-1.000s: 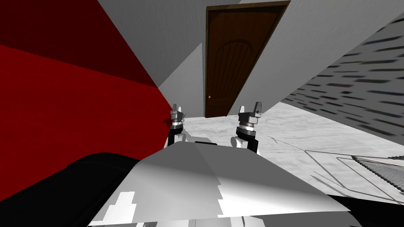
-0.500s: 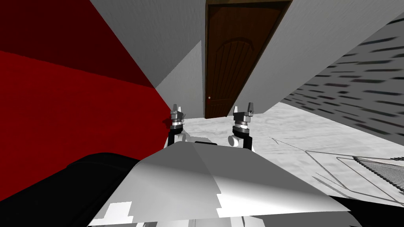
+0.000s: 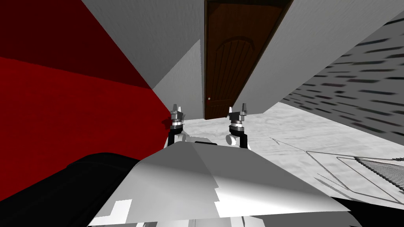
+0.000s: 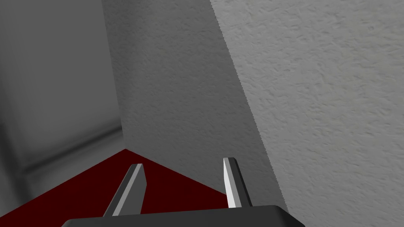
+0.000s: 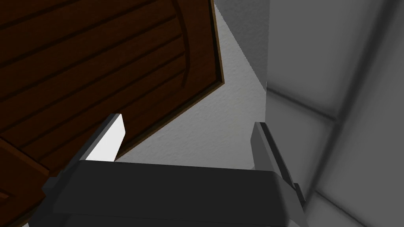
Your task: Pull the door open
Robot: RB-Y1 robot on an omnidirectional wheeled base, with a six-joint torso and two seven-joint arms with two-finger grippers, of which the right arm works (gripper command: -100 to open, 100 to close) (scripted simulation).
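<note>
Grey-walled corridor, dark brown door (image 3: pixel 229 59) dead ahead at 12 o'clock, small knob (image 3: pixel 208 99) on its 7 o'clock edge. Right hand (image 3: pixel 238 110) hangs at the door's 6 o'clock, clear of it, fingers apart. Left hand (image 3: pixel 176 108) at 9 o'clock of the right, fingers apart too, beside red wall (image 3: pixel 59 118). Pale floor (image 3: pixel 300 130) at 3 o'clock.

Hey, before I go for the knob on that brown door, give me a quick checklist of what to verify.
1. Door shut in its frame: ok.
2. Knob visible at the door's left edge: ok.
3. Right claw open: ok.
4. Right claw at the knob: not ok, it is short of the door.
5. Left claw open, holding nothing: ok.
6. Which way the door swings: cannot tell.
</note>
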